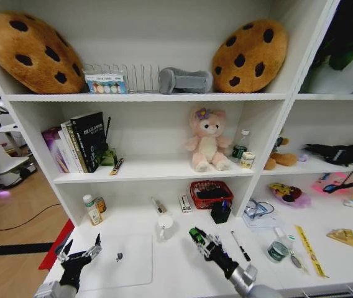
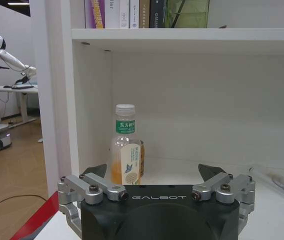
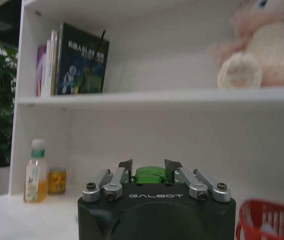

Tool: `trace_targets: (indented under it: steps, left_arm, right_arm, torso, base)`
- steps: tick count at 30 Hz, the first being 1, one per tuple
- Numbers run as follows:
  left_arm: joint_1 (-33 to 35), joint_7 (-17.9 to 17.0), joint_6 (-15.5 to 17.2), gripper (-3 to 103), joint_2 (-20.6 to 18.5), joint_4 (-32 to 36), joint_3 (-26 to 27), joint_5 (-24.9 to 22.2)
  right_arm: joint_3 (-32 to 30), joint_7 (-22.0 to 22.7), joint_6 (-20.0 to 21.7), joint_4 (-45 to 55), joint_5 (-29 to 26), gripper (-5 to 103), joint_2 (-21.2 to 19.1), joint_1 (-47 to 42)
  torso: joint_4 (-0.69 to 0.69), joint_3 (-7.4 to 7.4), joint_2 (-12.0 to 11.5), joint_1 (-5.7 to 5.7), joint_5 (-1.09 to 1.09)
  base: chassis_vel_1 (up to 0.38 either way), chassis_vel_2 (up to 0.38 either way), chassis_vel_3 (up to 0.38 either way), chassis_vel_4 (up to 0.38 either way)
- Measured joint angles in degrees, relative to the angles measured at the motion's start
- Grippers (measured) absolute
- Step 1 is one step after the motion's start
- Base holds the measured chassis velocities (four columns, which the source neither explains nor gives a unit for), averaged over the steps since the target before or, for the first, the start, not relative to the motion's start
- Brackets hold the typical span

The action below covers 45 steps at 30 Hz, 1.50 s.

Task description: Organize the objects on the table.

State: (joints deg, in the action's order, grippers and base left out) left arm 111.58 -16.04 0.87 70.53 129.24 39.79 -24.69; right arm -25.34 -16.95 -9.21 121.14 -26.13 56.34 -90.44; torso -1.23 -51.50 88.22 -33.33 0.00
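- The right gripper [image 1: 196, 236] is hovering above the middle of the smooth white table [image 1: 183, 273], its metal fingers pinching a tiny green toy car [image 3: 149, 175] between their tips; the right wrist view shows the glossy green plastic wedged between the 2 dark pads.
- The left gripper [image 1: 81, 248] is hanging over the near left corner of the table, its 2 jaws spread wide apart with nothing between them.
- A slim silver-white laptop [image 1: 117, 261], closed and flat with rounded corners, is lying on the table just to the right of the left gripper.
- A black pen [image 1: 240, 246], thin and straight, is resting on the tabletop to the right of the right gripper, apart from it.
- A small clear drink bottle [image 2: 125, 145] with a white cap and a green label is standing upright at the far left of the table, against the shelving wall; a small jar with yellow contents [image 3: 57, 181] is sitting just beside it.
- A red wire-mesh basket [image 1: 210, 193] is sitting at the far edge of the table, with a small black holder [image 1: 220, 212] just in front of it.
- On the shelf above, a fuzzy pink plush bear [image 1: 207, 140] is sitting upright, and a row of books [image 1: 80, 143] is standing to its left.
- 2 round cookie-shaped cushions [image 1: 30, 51] are leaning on the top shelf, 1 at each end.
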Motion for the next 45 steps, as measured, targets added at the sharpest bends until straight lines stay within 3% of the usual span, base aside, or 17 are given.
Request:
trace_targets:
  steps: [3, 4, 6, 7, 9, 17, 24, 29, 37, 45]
  left_arm:
    - [0.5, 0.1, -0.5, 100, 0.2, 0.5, 0.3, 0.2]
    - [0.5, 0.1, -0.5, 100, 0.2, 0.5, 0.3, 0.2]
    - [0.9, 0.3, -0.8, 100, 0.4, 0.9, 0.6, 0.2]
    - [0.9, 0.3, -0.8, 100, 0.4, 0.9, 0.6, 0.2]
    - [1.1, 0.3, -0.9, 100, 0.7, 1.5, 0.7, 0.4]
    - [1.5, 0.3, -0.8, 100, 1.3, 2.2, 0.6, 1.5]
    - [2.0, 0.2, -0.7, 100, 2.4, 2.4, 0.3, 3.0]
    - [2.2, 0.2, -1.0, 100, 3.7, 2.2, 0.0, 3.4]
    - [2.2, 0.3, -1.6, 100, 3.9, 1.6, -0.2, 3.5]
    - [2.3, 0.4, -1.9, 100, 3.4, 1.2, -0.2, 3.2]
  right_arm:
    - [-0.8, 2.4, 5.4, 3.9, -10.5, 34, -5.3, 9.0]
    - [-0.8, 2.4, 5.4, 3.9, -10.5, 34, -5.3, 9.0]
    - [0.5, 3.9, 8.1, 4.1, -18.4, 34, -8.2, 15.9]
    - [0.5, 3.9, 8.1, 4.1, -18.4, 34, -8.2, 15.9]
    - [3.1, 4.8, 9.9, 3.5, -23.4, 34, -9.9, 23.0]
    - [14.0, 6.2, 11.7, -3.2, -26.1, 34, -9.7, 37.7]
    - [26.7, 8.2, 12.7, -13.7, -27.7, 34, -6.2, 54.3]
    - [33.9, 9.0, 12.9, -18.8, -28.2, 34, -4.3, 60.2]
    - [39.9, 9.6, 12.7, -26.1, -27.6, 34, -1.3, 65.1]
    - [41.1, 10.8, 13.4, -26.8, -27.9, 32, -0.8, 67.4]
  torso:
    - [0.0, 0.0, 0.0, 0.0, 0.02]
    - [0.0, 0.0, 0.0, 0.0, 0.02]
    - [0.0, 0.0, 0.0, 0.0, 0.01]
    - [0.0, 0.0, 0.0, 0.0, 0.01]
    - [0.0, 0.0, 0.0, 0.0, 0.0]
    - [-0.01, -0.01, 0.0, 0.0, 0.0]
    - [0.01, -0.01, 0.0, -0.01, 0.0]
    - [0.0, -0.01, 0.0, -0.01, -0.01]
    - [-0.02, 0.01, 0.0, 0.01, -0.01]
    - [0.0, 0.0, 0.0, 0.01, 0.01]
  base:
    - [0.0, 0.0, 0.0, 0.0]
    - [0.0, 0.0, 0.0, 0.0]
    - [0.0, 0.0, 0.0, 0.0]
    - [0.0, 0.0, 0.0, 0.0]
    - [0.0, 0.0, 0.0, 0.0]
    - [0.0, 0.0, 0.0, 0.0]
    - [0.0, 0.0, 0.0, 0.0]
    - [0.0, 0.0, 0.0, 0.0]
    - [0.0, 0.0, 0.0, 0.0]
    - [0.0, 0.0, 0.0, 0.0]
